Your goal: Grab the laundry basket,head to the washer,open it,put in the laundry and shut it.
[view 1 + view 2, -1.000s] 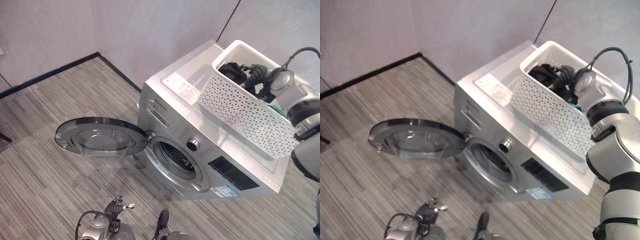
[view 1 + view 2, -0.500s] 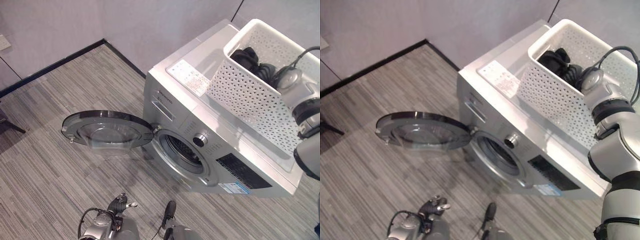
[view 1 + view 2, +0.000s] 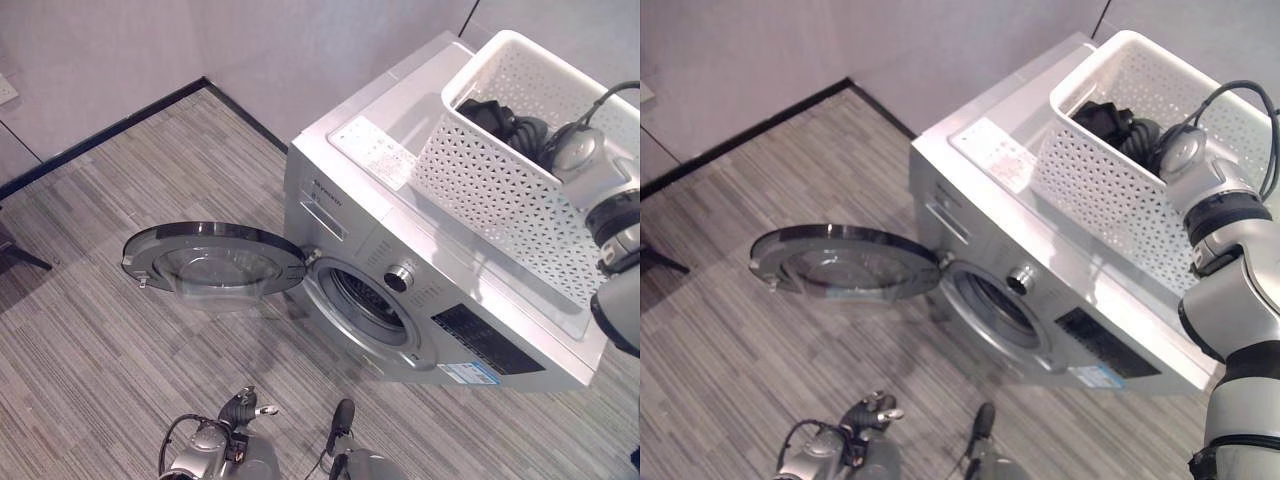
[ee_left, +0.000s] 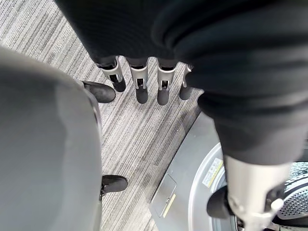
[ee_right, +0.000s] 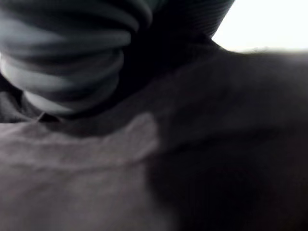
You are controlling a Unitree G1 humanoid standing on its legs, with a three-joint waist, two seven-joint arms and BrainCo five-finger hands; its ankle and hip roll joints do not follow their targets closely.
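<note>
A silver front-loading washer (image 3: 455, 330) stands by the wall with its round door (image 3: 215, 265) swung wide open to the left, showing the drum opening (image 3: 365, 300). A white perforated laundry basket (image 3: 500, 195) sits on top of it, holding dark laundry (image 3: 492, 112). My right arm reaches into the basket from the right, and my right hand (image 3: 1152, 140) is buried among the clothes. Dark cloth (image 5: 202, 144) presses close in the right wrist view. My left hand (image 3: 240, 408) hangs low over the floor in front of the washer, its fingers (image 4: 140, 86) straight and holding nothing.
Grey striped carpet (image 3: 110, 360) stretches out in front of the washer and under the open door. A dark skirting (image 3: 100, 140) runs along the grey wall behind. A dark furniture leg (image 3: 20, 258) shows at the far left.
The view has shifted a little, so the washer and basket sit slightly higher and further right. My right arm stays in the basket. The door and my left hand hold their places.
</note>
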